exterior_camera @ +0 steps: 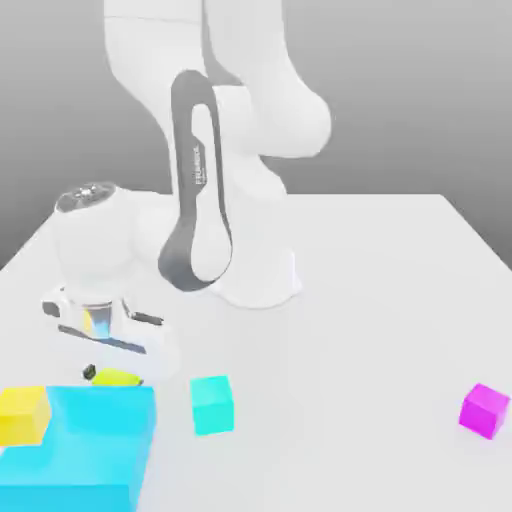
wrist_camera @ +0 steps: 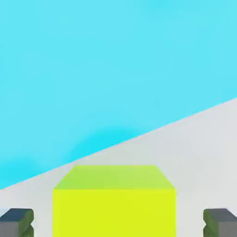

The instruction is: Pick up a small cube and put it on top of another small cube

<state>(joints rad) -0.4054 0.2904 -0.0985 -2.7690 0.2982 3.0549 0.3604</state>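
Note:
A small lime-yellow cube [exterior_camera: 117, 378] rests on the white table, just behind a large cyan block [exterior_camera: 90, 440]. My gripper [exterior_camera: 108, 366] has come down over this cube with its fingers on either side of it. In the hand view the lime cube [wrist_camera: 114, 203] stands between the two dark fingertips [wrist_camera: 16, 223], with a gap on each side, so the gripper [wrist_camera: 118, 223] is open and not touching it. A small cyan cube [exterior_camera: 212, 404] lies on the table toward the exterior view's right of the large block.
The large cyan block [wrist_camera: 92, 69] is close beside the lime cube. A yellow cube [exterior_camera: 22, 414] is at the exterior view's left edge against that block. A magenta cube [exterior_camera: 485, 410] lies far right. The arm's base [exterior_camera: 262, 280] stands behind.

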